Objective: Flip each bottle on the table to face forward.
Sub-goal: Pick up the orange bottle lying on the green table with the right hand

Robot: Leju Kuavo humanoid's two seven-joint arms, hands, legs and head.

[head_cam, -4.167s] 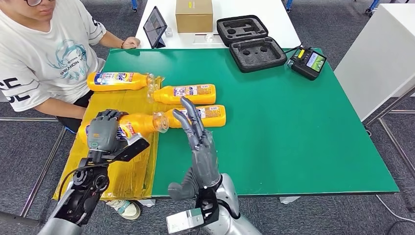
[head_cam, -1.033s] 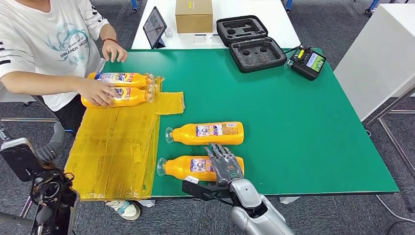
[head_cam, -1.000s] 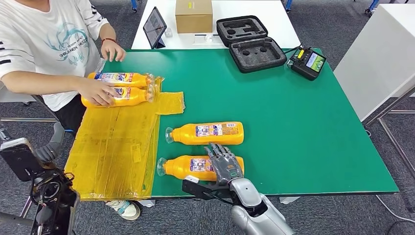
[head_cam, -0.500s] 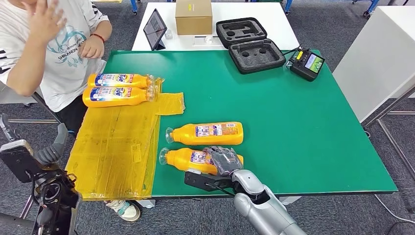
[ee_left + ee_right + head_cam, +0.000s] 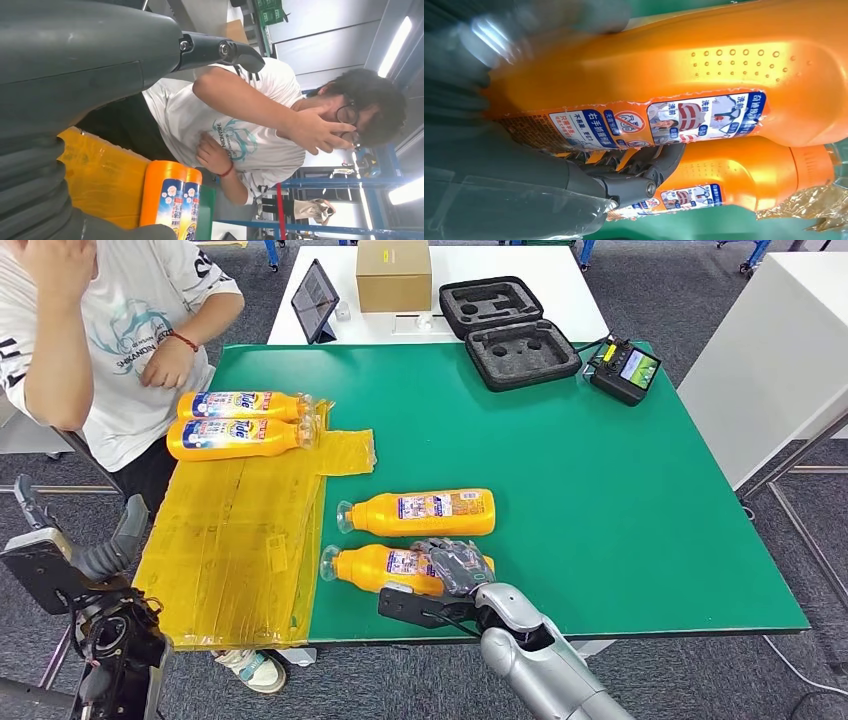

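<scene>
Bright, even indoor light; head view sharp, wrist views part blurred.

Soft short shadows under bottles on green table (image 5: 600, 490). Ceiling strip lights (image 5: 395, 47) glare in left wrist view beside the person (image 5: 240, 135). Right wrist view: right hand (image 5: 499, 150) close-up out of focus, glare patch on it; orange bottle (image 5: 704, 85) label sharp.

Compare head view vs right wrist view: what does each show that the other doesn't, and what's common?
Head view alone: the yellow sheet, two bottles lying beside a seated person, a foam case and a handheld controller.
Right wrist view alone: close label print and the dotted texture on the near bottle.
Both: the right hand gripping the near bottle, with the second orange bottle lying beside it.
</scene>
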